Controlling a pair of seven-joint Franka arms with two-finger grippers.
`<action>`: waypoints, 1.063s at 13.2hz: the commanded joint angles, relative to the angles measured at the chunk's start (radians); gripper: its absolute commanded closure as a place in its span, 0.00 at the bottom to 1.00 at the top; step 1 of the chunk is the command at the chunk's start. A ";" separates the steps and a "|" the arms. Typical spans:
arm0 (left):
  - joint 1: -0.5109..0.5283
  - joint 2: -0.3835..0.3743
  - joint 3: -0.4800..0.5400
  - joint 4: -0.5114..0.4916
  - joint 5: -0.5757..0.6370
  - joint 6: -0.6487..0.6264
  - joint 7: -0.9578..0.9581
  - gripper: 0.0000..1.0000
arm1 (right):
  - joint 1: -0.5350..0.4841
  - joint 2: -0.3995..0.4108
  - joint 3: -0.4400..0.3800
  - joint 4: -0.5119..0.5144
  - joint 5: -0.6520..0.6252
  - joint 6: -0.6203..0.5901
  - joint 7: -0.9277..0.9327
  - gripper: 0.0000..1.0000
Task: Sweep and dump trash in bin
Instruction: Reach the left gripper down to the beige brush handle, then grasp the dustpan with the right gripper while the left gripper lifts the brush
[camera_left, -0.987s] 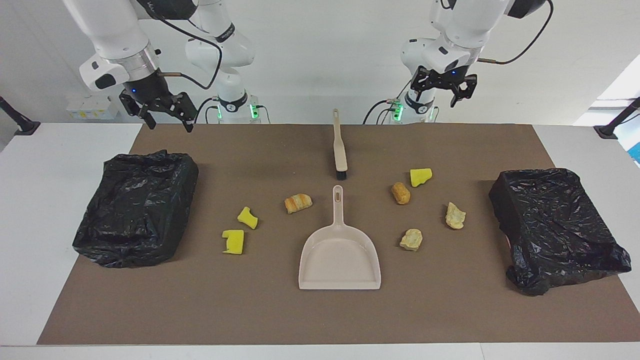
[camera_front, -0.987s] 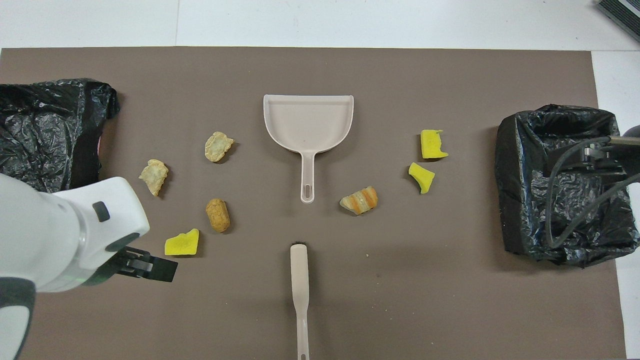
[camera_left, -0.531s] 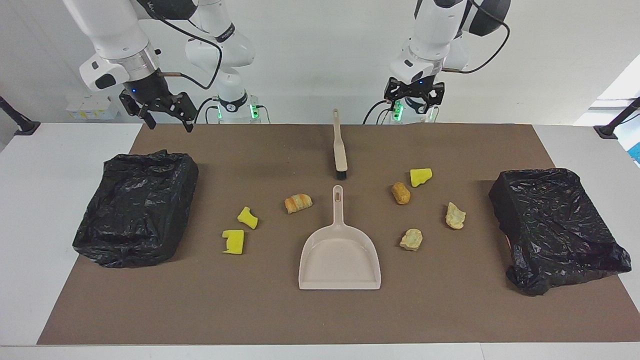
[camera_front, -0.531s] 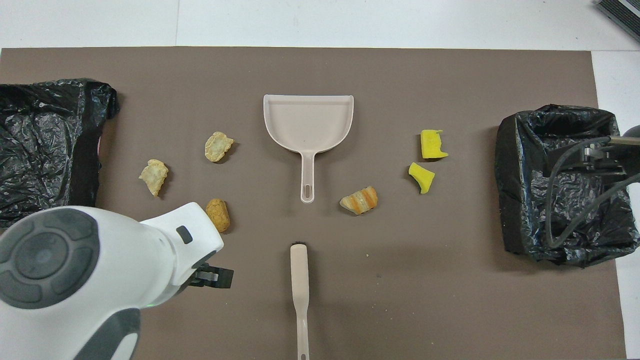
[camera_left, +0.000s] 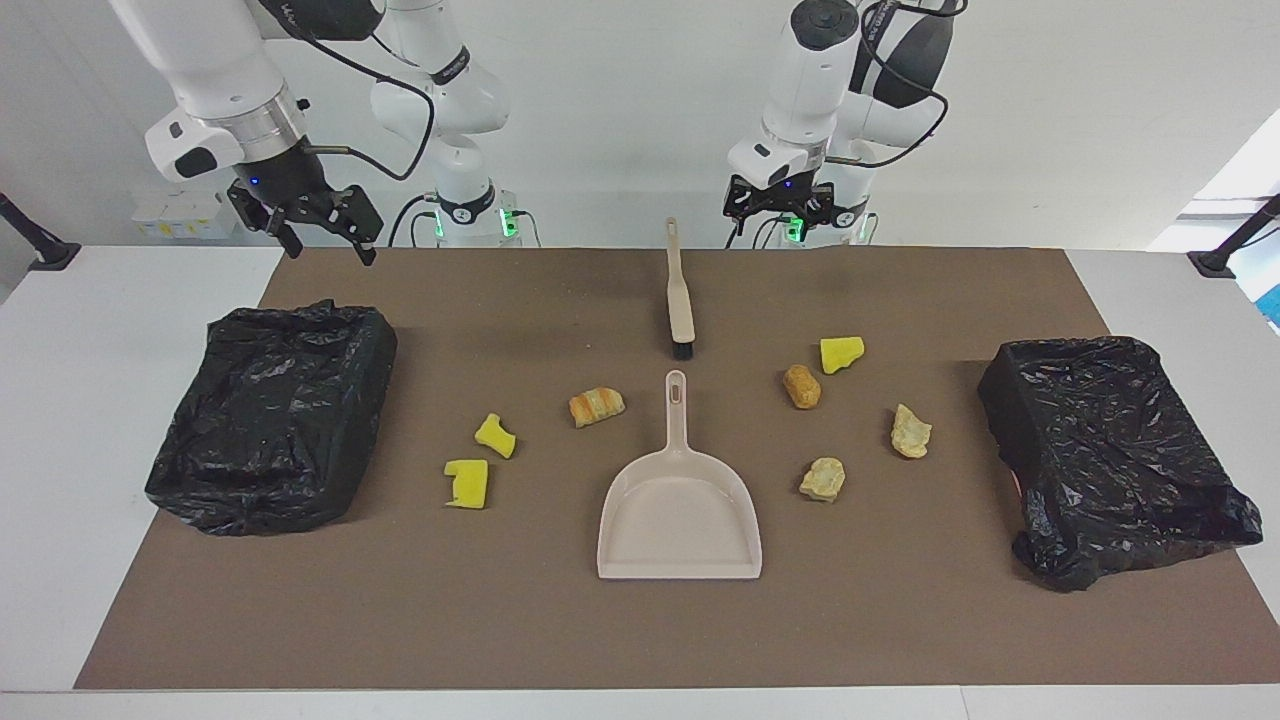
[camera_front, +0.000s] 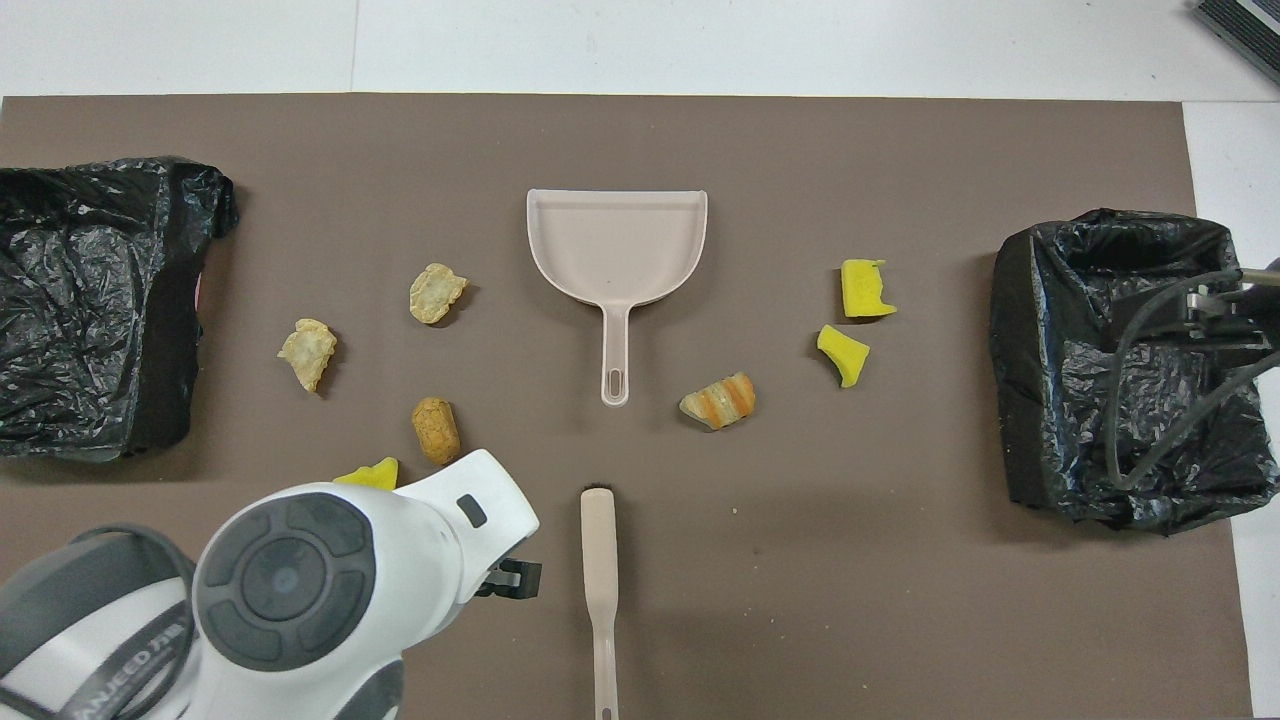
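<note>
The left claw (camera_left: 783, 207) hangs in the air near the top middle of the facing view, just beside the thin end of the brush. Its fingers are spread and it holds nothing. In the overhead view only a dark tip (camera_front: 515, 579) peeks out from under the big white arm at the bottom left.

The right claw (camera_left: 318, 228) hangs at the upper left of the facing view, over the edge of the brown mat (camera_left: 560, 640) near one black bag. Its fingers are spread too, and it is empty.

The long beige plastic brush with dark bristles (camera_left: 679, 295) lies flat at the top middle of the facing view. Just below it lies the beige plastic dustpan (camera_left: 680, 510), its handle pointing at the brush.

The trash sits on the mat on both sides of the dustpan. On the picture's left are two yellow sponge bits (camera_left: 495, 435) (camera_left: 467, 483) and a stripy orange bread piece (camera_left: 597, 406). On the picture's right are a brown bread lump (camera_left: 801, 386), a yellow sponge chunk (camera_left: 841, 353) and two pale crumbly lumps (camera_left: 910, 431) (camera_left: 822, 478).

A bin lined with a crinkly black plastic bag (camera_left: 275, 415) stands at the left of that view, and another like it (camera_left: 1110, 455) at the right. All rest on the white bench (camera_left: 90, 400).
</note>
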 joint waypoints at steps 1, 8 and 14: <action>-0.062 -0.021 0.013 -0.099 -0.024 0.089 -0.039 0.00 | -0.014 -0.028 0.002 -0.033 0.007 0.015 -0.020 0.00; -0.289 0.062 0.015 -0.220 -0.031 0.283 -0.277 0.00 | 0.045 0.104 0.053 0.032 0.005 0.060 0.018 0.00; -0.348 0.117 0.015 -0.259 -0.073 0.362 -0.319 0.00 | 0.138 0.190 0.061 0.051 0.022 0.161 0.199 0.00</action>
